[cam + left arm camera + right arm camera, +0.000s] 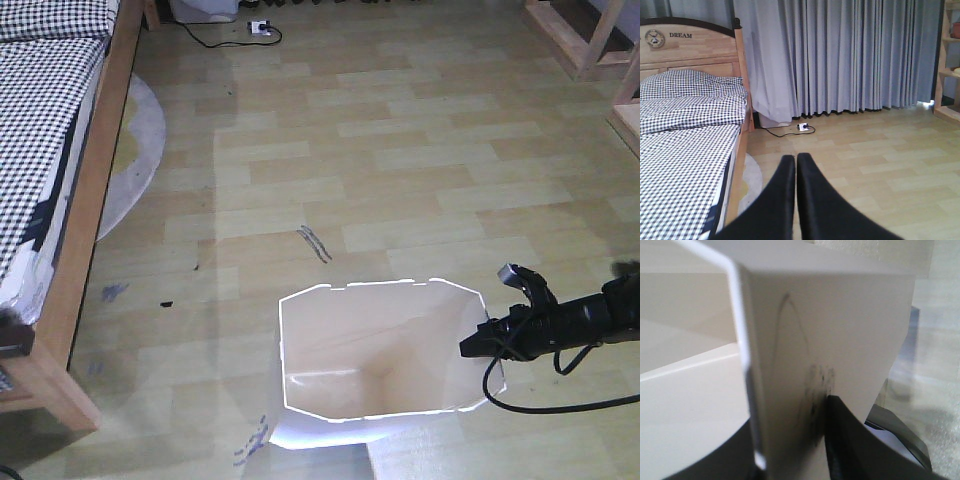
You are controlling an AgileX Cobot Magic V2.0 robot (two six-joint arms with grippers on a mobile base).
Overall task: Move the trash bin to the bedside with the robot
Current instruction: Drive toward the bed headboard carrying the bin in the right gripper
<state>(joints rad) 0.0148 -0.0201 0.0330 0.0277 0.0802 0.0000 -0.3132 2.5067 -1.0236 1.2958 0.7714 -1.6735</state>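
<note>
Right wrist view: right gripper [790, 450] fingers [845, 440] pinched on the trash bin [830, 330] wall, one each side. Front view: bin at lower centre, cream walls and bottom showing inside, well apart from bed [60, 150] at left edge. Left gripper [795, 159] fingers pressed together.

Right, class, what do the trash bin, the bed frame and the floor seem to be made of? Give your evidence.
Trash bin: probably plastic, matt white; its walls look thin, smooth and seamless. Bed frame: light wood with a smooth finish; grain and panel joints show. Floor: wood-look planks with a slight sheen; laminate or real wood, hard to tell.
</note>
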